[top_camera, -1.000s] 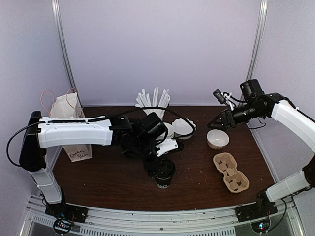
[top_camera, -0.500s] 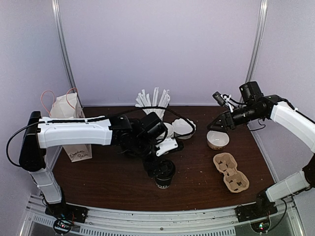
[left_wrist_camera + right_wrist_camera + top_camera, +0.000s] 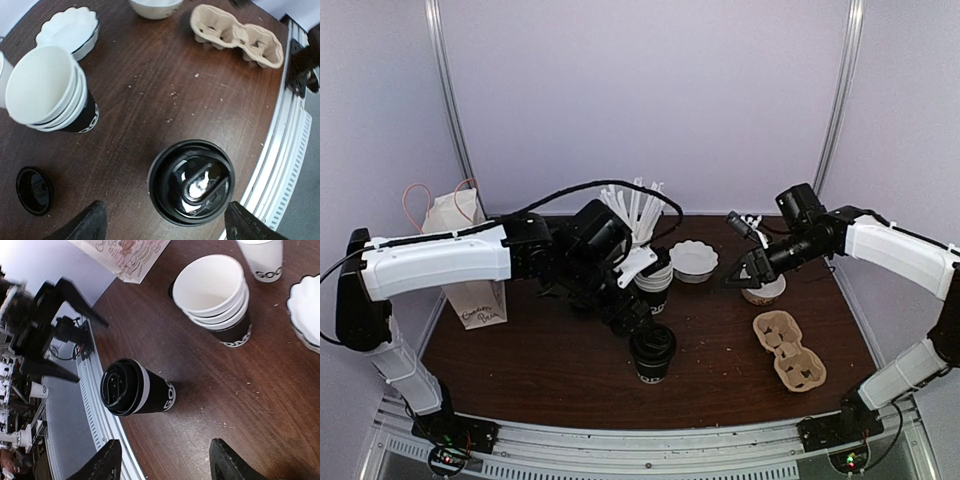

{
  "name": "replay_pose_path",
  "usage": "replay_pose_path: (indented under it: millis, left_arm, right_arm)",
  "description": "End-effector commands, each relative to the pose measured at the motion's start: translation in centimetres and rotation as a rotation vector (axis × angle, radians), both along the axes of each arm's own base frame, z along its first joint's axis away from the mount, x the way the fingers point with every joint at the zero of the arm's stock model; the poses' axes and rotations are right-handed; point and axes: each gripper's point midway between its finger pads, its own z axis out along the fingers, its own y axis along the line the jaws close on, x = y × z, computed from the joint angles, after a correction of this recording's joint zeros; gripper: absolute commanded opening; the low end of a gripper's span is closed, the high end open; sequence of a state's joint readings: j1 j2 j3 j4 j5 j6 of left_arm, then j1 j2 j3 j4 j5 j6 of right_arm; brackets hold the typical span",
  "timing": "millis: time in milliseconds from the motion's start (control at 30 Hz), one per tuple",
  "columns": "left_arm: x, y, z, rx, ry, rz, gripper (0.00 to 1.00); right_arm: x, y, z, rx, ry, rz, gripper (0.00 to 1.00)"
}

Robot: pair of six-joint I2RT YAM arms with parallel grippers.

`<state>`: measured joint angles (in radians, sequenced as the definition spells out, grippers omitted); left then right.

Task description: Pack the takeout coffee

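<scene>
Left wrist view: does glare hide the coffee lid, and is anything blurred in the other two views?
Left wrist: only a small white highlight at the centre of the lid, its rim and moulding readable. Right wrist: coffee sharp, left arm at the frame's left edge smeared. Top: even light, soft shadows, no glare, nothing blurred.

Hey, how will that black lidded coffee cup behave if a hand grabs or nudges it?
The takeout coffee stands upright and tallish, so a high push would probably tip it. Its paper wall likely dents under a hard squeeze. The lid looks seated; whether it's full, hence heavy, can't be seen.
</scene>
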<state>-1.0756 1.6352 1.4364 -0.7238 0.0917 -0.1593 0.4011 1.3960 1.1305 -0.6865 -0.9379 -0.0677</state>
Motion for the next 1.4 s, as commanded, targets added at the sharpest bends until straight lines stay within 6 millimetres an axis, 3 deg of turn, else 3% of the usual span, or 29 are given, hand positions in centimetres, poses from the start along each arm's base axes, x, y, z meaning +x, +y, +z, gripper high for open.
replay_pose_path:
  millis: [0, 167, 467, 733, 967, 1233, 1367]
  left_arm:
    - [2.1, -0.8, -0.1, -0.181, 0.184, 0.193, 0.83]
    - [1.1, -1.4, -1.4, -0.219, 0.289, 0.192, 0.8]
    - [0.3, -0.8, -4.1, -0.196, 0.346, 0.218, 0.78]
    - [0.8, -0.6, -5.2, -0.217, 0.386, 0.229, 0.72]
    - [1.4, -0.5, -4.7, -0.289, 0.428, 0.234, 0.68]
    - [2.9, 2.0, -4.9, -0.33, 0.465, 0.395, 0.58]
    - [2.9, 2.6, -4.5, -0.356, 0.459, 0.417, 0.58]
  right_arm:
    - [-2.2, 3.0, -2.2, 0.009, 0.095, 0.092, 0.6]
    - [-4.5, 6.0, -4.8, -0.011, 0.196, 0.195, 0.51]
    - [-6.1, 8.8, -7.5, -0.045, 0.308, 0.272, 0.48]
    - [-5.9, 9.4, -7.8, -0.037, 0.356, 0.269, 0.47]
    - [-5.4, 9.9, -8.1, -0.04, 0.377, 0.261, 0.48]
    - [-5.2, 10.0, -8.1, -0.04, 0.381, 0.262, 0.47]
    - [-5.2, 10.0, -8.3, -0.044, 0.384, 0.262, 0.47]
